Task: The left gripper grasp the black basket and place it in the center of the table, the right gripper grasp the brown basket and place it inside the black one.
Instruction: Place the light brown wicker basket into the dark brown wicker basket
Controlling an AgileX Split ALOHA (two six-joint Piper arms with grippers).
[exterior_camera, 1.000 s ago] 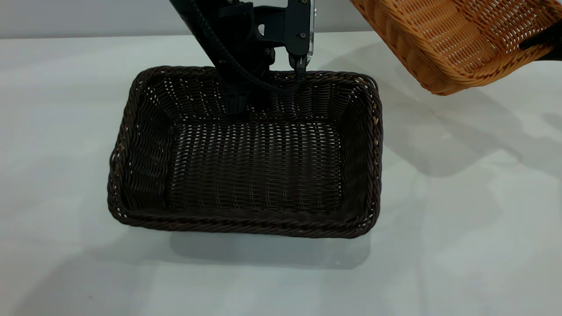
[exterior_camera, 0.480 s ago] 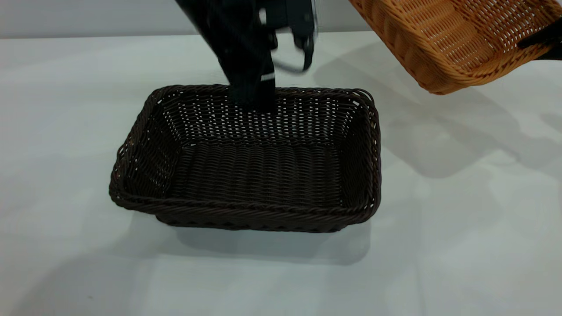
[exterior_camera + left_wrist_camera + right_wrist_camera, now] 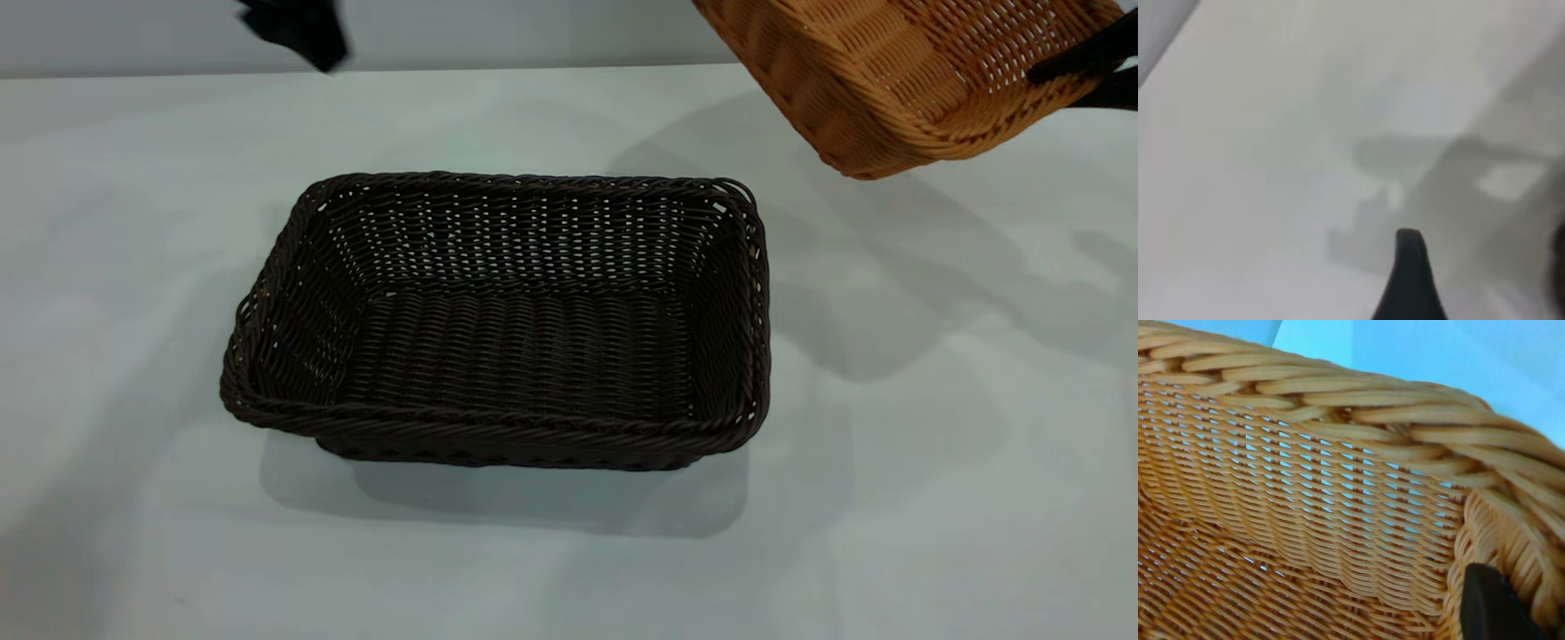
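The right gripper, black with tapered fingers, was clamped on the rim of the brown basket, a rectangular orange-brown wicker tray with braided rim, held tilted in the air at 1 o'clock of the black basket. That dark woven tray with flared sides sat flat near the middle of the plain white table. The left gripper (a dark blur only) was at 11 o'clock, apart from it; I cannot tell its opening.
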